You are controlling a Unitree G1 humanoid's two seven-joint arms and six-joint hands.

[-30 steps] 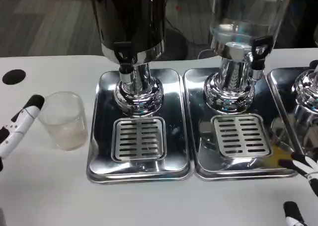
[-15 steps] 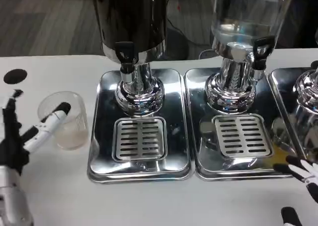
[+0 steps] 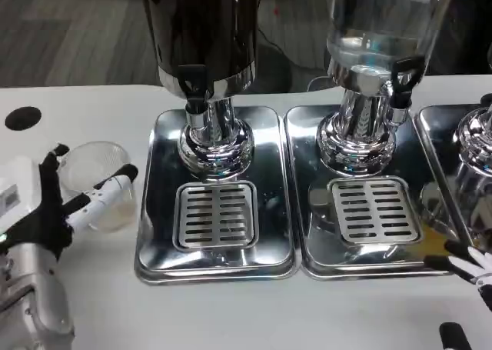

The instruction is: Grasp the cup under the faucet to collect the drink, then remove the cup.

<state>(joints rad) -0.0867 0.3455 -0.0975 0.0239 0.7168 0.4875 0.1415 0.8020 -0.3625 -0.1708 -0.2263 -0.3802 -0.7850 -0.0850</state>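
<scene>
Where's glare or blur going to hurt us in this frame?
Head view: strong reflections on both steel trays and dispenser bases; clear cup is low-contrast against the white table, partly hidden by the left hand; right hand cropped at the edge.

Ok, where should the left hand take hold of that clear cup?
Around the cup's side wall at mid-height, coming from its left, where the left hand already is. It stands upright on the table, open top up, with the tray close on its right.

Cup (image 3: 98,182): clear, smooth plastic. Drip trays (image 3: 157,211): mirror-polished metal, slotted matt grilles (image 3: 216,215). Worktop (image 3: 231,311): matt white, smooth.
</scene>
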